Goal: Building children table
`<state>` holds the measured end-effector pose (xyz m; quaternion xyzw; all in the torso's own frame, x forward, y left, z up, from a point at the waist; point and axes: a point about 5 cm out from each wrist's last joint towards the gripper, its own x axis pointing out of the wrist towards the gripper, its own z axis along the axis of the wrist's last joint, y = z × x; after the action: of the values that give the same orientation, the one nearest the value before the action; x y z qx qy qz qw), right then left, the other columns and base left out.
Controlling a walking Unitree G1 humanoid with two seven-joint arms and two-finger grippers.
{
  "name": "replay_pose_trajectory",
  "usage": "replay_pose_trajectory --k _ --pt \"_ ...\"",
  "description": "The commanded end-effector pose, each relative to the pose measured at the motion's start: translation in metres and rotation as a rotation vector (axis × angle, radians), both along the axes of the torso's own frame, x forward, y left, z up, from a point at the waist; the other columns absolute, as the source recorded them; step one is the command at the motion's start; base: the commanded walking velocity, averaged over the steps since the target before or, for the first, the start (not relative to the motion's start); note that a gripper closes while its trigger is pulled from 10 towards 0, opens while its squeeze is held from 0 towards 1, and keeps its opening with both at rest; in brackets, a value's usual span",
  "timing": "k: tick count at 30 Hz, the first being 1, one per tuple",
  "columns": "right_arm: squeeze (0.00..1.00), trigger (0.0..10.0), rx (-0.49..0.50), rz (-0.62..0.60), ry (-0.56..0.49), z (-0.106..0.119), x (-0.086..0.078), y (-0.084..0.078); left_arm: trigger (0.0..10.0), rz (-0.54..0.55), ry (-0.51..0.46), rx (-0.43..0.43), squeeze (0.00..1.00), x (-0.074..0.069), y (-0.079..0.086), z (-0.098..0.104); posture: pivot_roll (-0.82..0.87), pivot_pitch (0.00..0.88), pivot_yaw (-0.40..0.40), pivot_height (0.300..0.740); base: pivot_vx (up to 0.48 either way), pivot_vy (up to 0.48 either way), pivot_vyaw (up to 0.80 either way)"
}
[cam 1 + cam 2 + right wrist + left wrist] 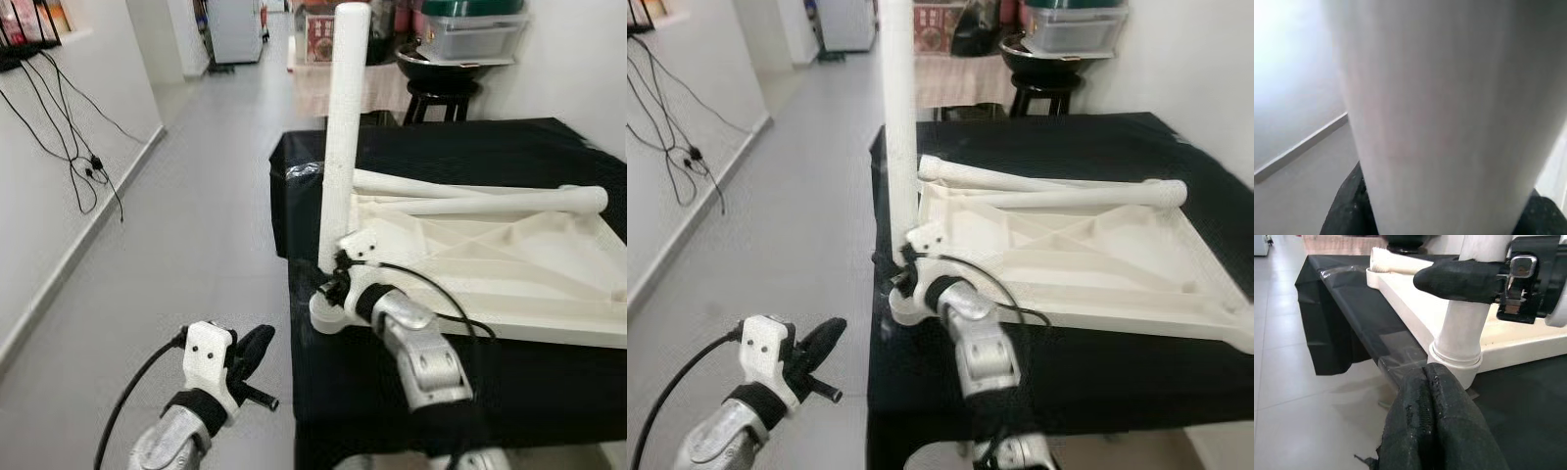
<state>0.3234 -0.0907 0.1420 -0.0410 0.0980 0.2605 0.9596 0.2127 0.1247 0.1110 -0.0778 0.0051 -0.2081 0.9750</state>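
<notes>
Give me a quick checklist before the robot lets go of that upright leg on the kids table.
1. Leg upright in the corner socket: ok, it stands close to vertical.
2. Leg fully seated in socket: cannot tell.
3. Right hand gripping the leg near its base: ok.
4. Left hand out of the way: ok, shut, off the table's edge over the floor.
5. Tabletop lying flat, underside up, on the black cloth: ok.
6. Two spare legs resting on the tabletop, away from the upright leg: ok.
</notes>
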Motion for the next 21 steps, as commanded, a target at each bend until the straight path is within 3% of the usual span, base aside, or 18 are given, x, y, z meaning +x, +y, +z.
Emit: replay_pose_trajectory --k 1,6,7,8,12,13,14,15,18,19,20,21 --pt "0.0 0.0 -0.077 -0.101 0.146 -0.032 -0.001 -0.024 10.0 0.004 0.009 0.011 0.0 0.0 0.003 -0.001 0.0 0.053 0.014 0.74 0.0 0.0 0.0" --pt "0.0 0.0 -0.063 -0.102 0.132 -0.034 -0.001 -0.023 10.0 0.019 0.003 0.015 0.0 0.001 0.004 0.0 0.0 0.053 0.028 0.74 0.0 0.0 0.0" --pt "0.0 6.8 -0.051 -0.09 0.118 -0.03 0.001 -0.019 10.0 0.019 0.004 0.013 0.0 0.001 0.004 0.0 -0.01 0.05 0.029 0.74 0.0 0.0 0.0" --pt "0.0 10.0 -0.021 -0.054 0.099 -0.025 0.004 -0.014 10.0 0.015 0.007 0.01 0.0 0.001 0.004 -0.001 -0.01 0.05 0.029 0.74 0.0 0.0 0.0" --pt "0.0 10.0 0.005 -0.041 0.088 -0.017 0.003 -0.008 10.0 0.006 0.012 0.004 0.0 0.001 0.004 -0.001 -0.01 0.05 0.029 0.74 0.0 0.0 0.0" --pt "1.0 10.0 0.069 0.081 0.059 -0.005 0.004 0.004 10.0 0.004 0.013 0.003 0.0 0.002 0.004 -0.001 0.0 0.043 0.033 0.74 0.0 0.0 0.0" --pt "1.0 10.0 0.069 0.081 0.059 -0.005 0.004 0.004 10.0 0.004 0.013 0.003 0.0 0.002 0.004 -0.001 0.0 0.043 0.033 0.74 0.0 0.0 0.0" --pt "1.0 10.0 0.125 0.214 0.03 0.009 0.004 0.014 10.0 0.003 0.013 0.002 0.0 0.002 0.003 -0.001 0.01 0.037 0.033 0.74 0.0 0.0 0.0" --pt "1.0 10.0 0.125 0.214 0.03 0.009 0.004 0.014 10.0 0.003 0.013 0.002 0.0 0.002 0.003 -0.001 0.01 0.037 0.033 0.74 0.0 0.0 0.0" --pt "1.0 10.0 0.162 0.373 0.011 0.02 0.004 0.021 10.0 0.004 0.014 0.003 0.0 0.002 0.003 -0.002 0.01 0.032 0.03 0.74 0.0 0.0 0.0" --pt "1.0 10.0 0.162 0.373 0.011 0.02 0.004 0.021 10.0 0.004 0.014 0.003 0.0 0.002 0.003 -0.002 0.01 0.032 0.03 0.74 0.0 0.0 0.0" --pt "0.0 10.0 0.133 0.577 -0.015 0.026 0.004 0.024 10.0 0.005 0.013 0.004 0.0 0.003 0.002 -0.002 0.02 0.025 0.026 0.74 0.0 0.0 0.0"
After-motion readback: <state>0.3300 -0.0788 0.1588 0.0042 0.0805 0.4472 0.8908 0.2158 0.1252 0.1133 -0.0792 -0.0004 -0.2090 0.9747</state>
